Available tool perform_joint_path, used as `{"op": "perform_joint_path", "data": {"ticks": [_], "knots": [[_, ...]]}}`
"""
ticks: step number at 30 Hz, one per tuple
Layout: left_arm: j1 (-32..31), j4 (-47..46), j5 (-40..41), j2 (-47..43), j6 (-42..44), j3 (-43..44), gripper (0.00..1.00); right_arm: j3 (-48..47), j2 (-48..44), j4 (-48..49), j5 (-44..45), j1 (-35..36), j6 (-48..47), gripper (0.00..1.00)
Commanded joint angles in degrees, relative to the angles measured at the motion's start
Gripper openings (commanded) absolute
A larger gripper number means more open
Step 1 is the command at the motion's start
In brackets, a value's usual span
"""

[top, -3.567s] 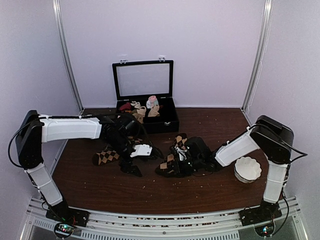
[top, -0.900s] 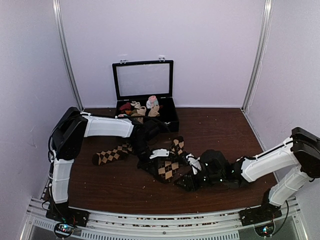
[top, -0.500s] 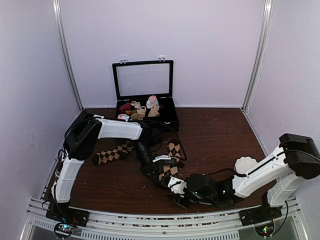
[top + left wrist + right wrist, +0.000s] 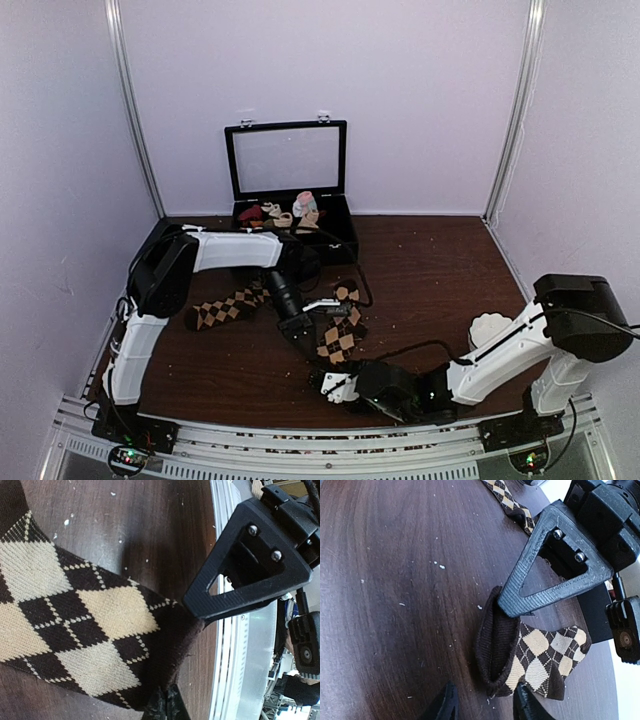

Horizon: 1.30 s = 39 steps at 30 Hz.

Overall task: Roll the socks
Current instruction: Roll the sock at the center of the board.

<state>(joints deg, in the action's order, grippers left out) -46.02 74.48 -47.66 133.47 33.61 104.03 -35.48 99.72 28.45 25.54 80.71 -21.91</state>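
Fingers (image 4: 445, 705) of the right gripper (image 4: 485, 695) stood partly apart, low over the worktop (image 4: 385, 580) near its front edge, at the near end of the open brown cuff (image 4: 492, 640) of one of the socks (image 4: 545, 655), clamping nothing. Just beyond, the left gripper (image 4: 180, 652) was closed on that cuff's edge, crowding the space above it. The other sock (image 4: 225, 310) lay flat further left. A white bowl (image 4: 487, 328) sat right; an open black case (image 4: 290, 200) of small sock rolls (image 4: 285, 215) stood at the back.

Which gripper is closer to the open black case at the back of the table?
Left. The left gripper sits mid-table, in front of the open black case; the right gripper is by the near edge, farther away.
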Motion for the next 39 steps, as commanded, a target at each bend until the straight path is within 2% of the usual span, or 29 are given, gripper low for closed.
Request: {"op": "perform_joint_path", "data": {"ticks": [1, 9, 14, 19, 25, 31, 32, 33, 36, 39], "knots": [[0.32, 2.08, -1.57, 2.79, 1.21, 2.31, 0.0, -1.28, 1.83, 2.32, 3.26, 0.13, -3.16, 0.36], [0.32, 1.86, -2.34, 3.47, 0.76, 3.87, 0.0, -3.02, 4.96, 5.21, 3.99, -0.16, -0.63, 0.26], [0.32, 2.68, -3.49, 3.53, 1.6, 3.85, 0.0, -3.91, 7.23, 4.97, 2.95, -0.91, 1.11, 0.27], [0.32, 4.0, -2.93, 3.54, 2.98, 3.57, 0.0, -3.21, 7.1, 3.99, 1.36, -1.82, 1.98, 0.32], [0.32, 4.01, -3.9, 3.56, 3.03, 3.72, 0.0, -4.07, 7.29, 4.15, 1.23, -2.49, 1.81, 0.27], [0.4, 4.02, -3.22, 3.38, 3.28, 3.56, 0.0, -4.99, 7.09, 4.32, 1.54, -2.69, 1.72, 0.0], [0.4, 4.01, -3.04, 3.26, 3.43, 3.45, 0.0, -4.96, 6.96, 4.14, 1.36, -2.72, 1.89, 0.0], [0.48, 4.01, -2.78, 3.2, 3.59, 3.38, 0.01, -4.92, 6.72, 3.88, 0.94, -2.81, 2.27, 0.0], [0.77, 2.34, -0.28, 1.53, 3.92, 2.29, 0.14, -4.54, 4.79, 1.73, -2.17, -3.76, 5.3, 0.0], [2.07, -4.92, 4.0, -3.78, 2.55, -3.53, 0.24, -3.48, 2.07, -1.22, -7.53, -6.0, 10.72, 0.0]]}}
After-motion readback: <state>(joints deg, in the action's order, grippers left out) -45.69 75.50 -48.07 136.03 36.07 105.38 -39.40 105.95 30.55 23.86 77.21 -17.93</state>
